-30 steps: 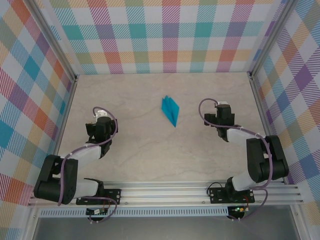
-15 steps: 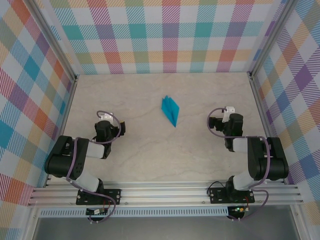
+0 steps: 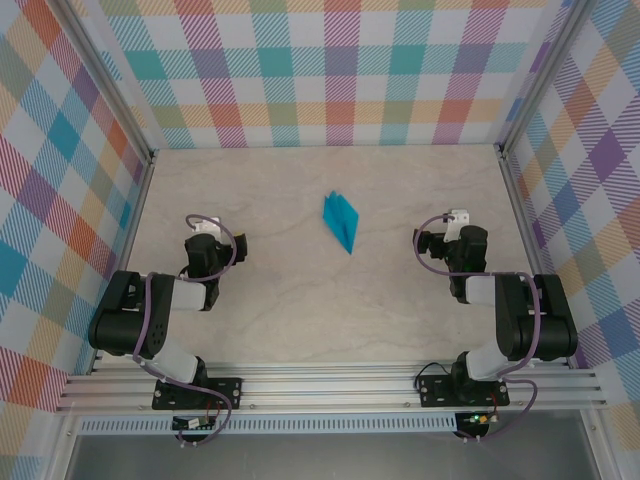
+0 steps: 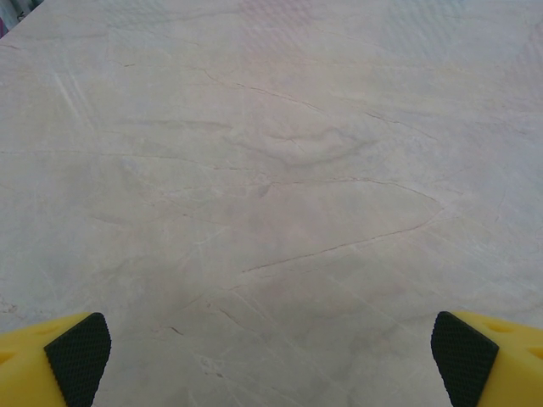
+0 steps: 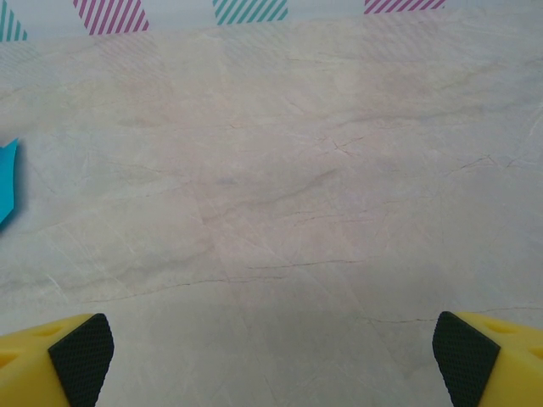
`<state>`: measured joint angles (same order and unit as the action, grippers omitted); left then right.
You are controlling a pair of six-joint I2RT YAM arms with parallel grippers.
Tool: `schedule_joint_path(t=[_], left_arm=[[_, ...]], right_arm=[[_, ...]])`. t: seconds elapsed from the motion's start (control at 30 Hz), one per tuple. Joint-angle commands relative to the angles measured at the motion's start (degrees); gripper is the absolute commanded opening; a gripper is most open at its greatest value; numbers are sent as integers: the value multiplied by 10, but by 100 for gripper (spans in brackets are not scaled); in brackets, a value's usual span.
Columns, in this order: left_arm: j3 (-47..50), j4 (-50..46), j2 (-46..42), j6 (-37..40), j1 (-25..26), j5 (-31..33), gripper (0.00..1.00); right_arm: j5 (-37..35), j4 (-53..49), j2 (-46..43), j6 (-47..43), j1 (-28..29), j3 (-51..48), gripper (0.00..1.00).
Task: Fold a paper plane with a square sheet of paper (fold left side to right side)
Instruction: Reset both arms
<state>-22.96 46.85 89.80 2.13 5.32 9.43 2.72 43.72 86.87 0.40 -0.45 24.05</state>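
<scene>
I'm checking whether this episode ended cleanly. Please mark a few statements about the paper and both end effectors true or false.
1. The paper plane lies on the table with nothing gripping it. True.
2. The left end effector is shut on the paper. False: it is open over bare table.
3. The right end effector is open and empty. True.
4. The paper is a flat, unfolded square. False: it is folded into a narrow pointed dart.

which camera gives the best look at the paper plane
Top external: the whole paper plane lies in full outline on the table, pointed tip toward the arms. The right wrist view catches just a cyan corner of it at its left edge.
</scene>
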Motion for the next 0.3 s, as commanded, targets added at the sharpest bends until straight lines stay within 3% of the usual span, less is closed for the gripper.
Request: schedule_joint_path(t=[0.0, 0.27], left_arm=[[-6, 7, 0, -10, -6, -10, 100], [-6, 8, -1, -11, -6, -10, 100]], right_arm=[[17, 20, 7, 3, -4, -1, 100], [18, 18, 6, 3, -4, 0, 100]])
